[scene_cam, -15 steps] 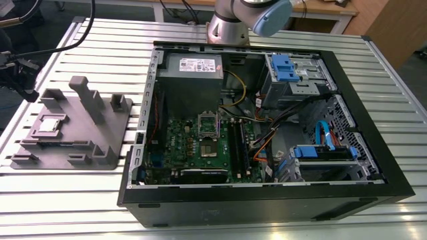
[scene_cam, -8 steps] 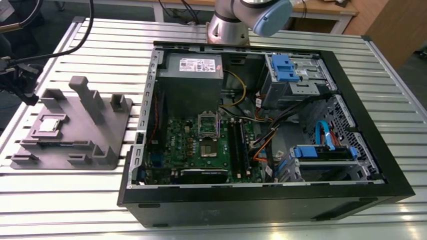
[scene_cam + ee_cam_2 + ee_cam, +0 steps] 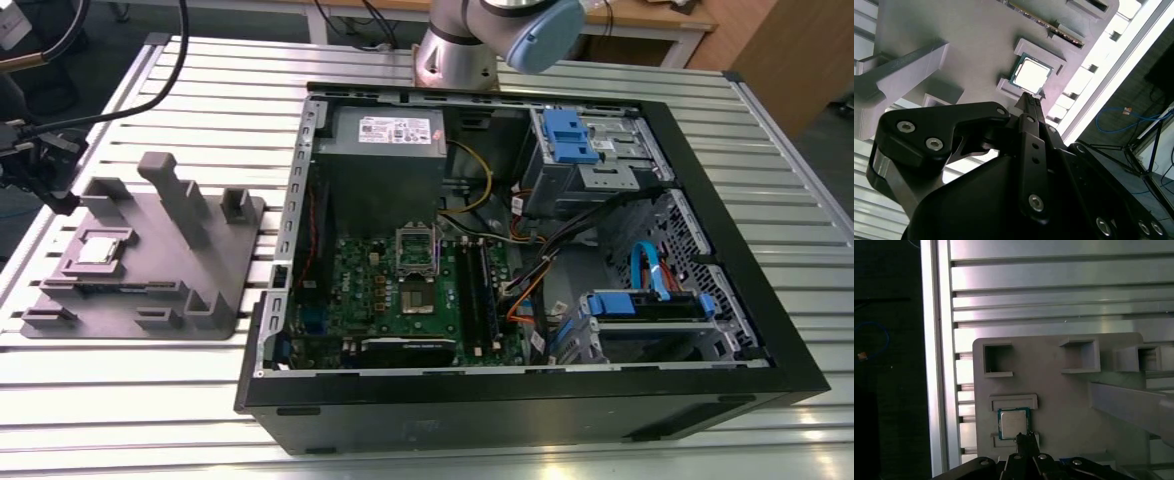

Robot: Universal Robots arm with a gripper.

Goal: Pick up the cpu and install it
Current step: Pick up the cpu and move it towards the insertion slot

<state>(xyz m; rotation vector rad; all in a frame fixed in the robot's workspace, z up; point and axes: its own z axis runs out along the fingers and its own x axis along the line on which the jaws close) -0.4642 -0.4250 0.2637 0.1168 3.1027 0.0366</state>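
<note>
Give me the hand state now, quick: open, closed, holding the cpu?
The hand: closed. It is not holding the cpu, which lies in the grey tray just off its tip.

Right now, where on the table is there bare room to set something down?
In the exterior view, bare table slats lie nearer the camera than the tray and computer case, and beyond the tray. Crowded: the tray around the cpu, where the gripper hovers, and inside the case.

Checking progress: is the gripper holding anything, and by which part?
Nothing held, it seems; the cpu lies in the grey tray, gripper at its edge.
</note>
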